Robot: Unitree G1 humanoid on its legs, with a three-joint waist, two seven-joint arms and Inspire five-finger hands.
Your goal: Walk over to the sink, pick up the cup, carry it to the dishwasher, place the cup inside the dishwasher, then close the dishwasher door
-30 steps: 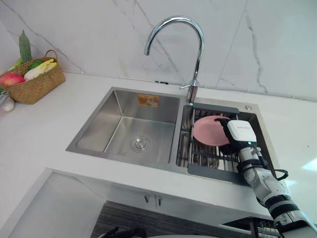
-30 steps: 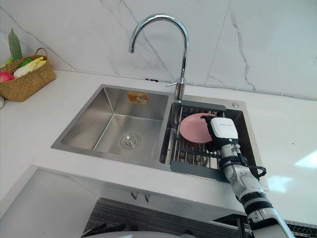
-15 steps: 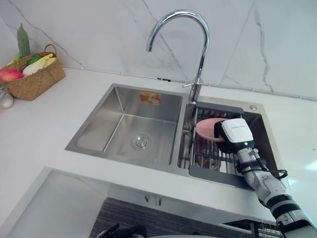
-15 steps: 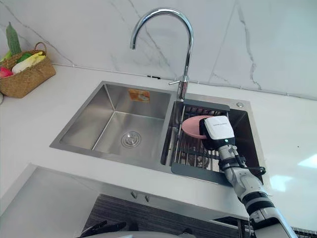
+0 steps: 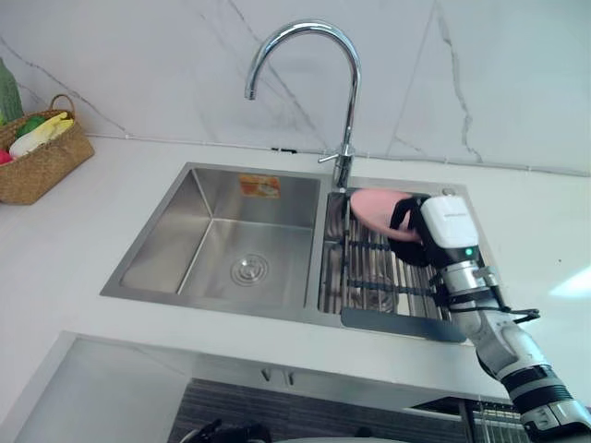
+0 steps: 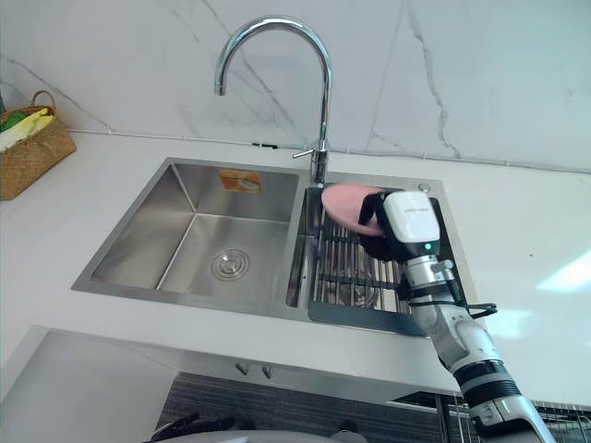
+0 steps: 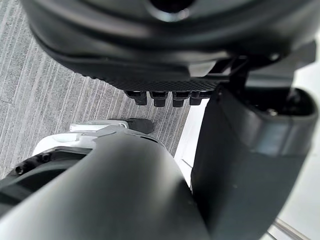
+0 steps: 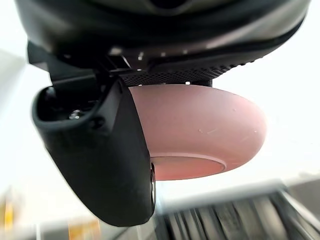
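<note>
My right hand (image 5: 427,238) holds the pink cup (image 5: 373,207) just above the back of the dish rack (image 5: 371,279) in the sink's right basin, close to the base of the tap. In the right wrist view the thumb (image 8: 105,160) curls across the cup (image 8: 200,127), and the cup's round side and base stand out past it. Its fingers lie hidden behind the cup. My left hand (image 7: 165,96) hangs low over the grey floor with its fingers straight and nothing in them.
The steel sink (image 5: 222,231) has an empty left basin with a drain. A chrome tap (image 5: 305,37) arches over the divider. At the far left of the white counter (image 5: 83,221) stands a woven basket (image 5: 42,159) of produce. A marble wall rises behind.
The right hand's fingers curled round the pink cup and lifted it off the rack, up and back toward the tap. The camera shifted, so the whole scene slid left.
</note>
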